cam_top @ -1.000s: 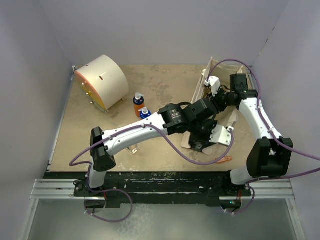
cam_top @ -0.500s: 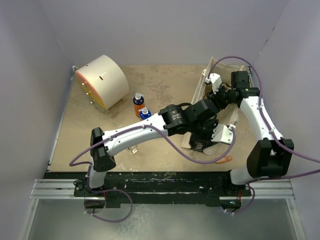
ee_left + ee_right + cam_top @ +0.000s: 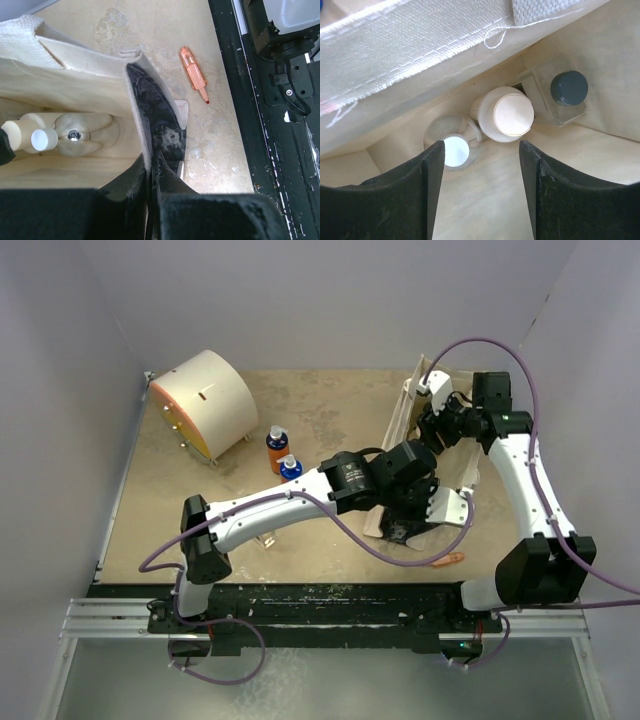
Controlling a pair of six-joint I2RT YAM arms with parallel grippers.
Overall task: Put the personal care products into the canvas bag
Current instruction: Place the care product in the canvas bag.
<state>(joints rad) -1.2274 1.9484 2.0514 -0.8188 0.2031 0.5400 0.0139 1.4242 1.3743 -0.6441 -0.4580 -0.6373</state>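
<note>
The canvas bag [image 3: 399, 424] stands open at the right of the table. My left gripper [image 3: 412, 505] is shut on the bag's near wall, by the dark printed panel [image 3: 162, 120]. My right gripper [image 3: 434, 428] is open and empty over the bag's mouth. In the right wrist view it [image 3: 480, 167] looks down on a silver bottle with a white cap [image 3: 454, 150], a cream-white bottle [image 3: 506, 114] and a clear squarish bottle with a black cap [image 3: 566, 94] inside the bag. An orange bottle and a smaller blue one, both with white caps [image 3: 277, 448] [image 3: 290, 468], stand on the table left of the bag.
A large cream drum with an orange face [image 3: 205, 405] lies at the far left. A small orange pen-like stick [image 3: 445, 560] lies near the front edge, right of the bag; it also shows in the left wrist view [image 3: 194, 74]. Grey walls close in the table.
My right gripper has drawn up and back from the bag's mouth toward the far right. My left gripper has kept its hold on the bag's wall.
</note>
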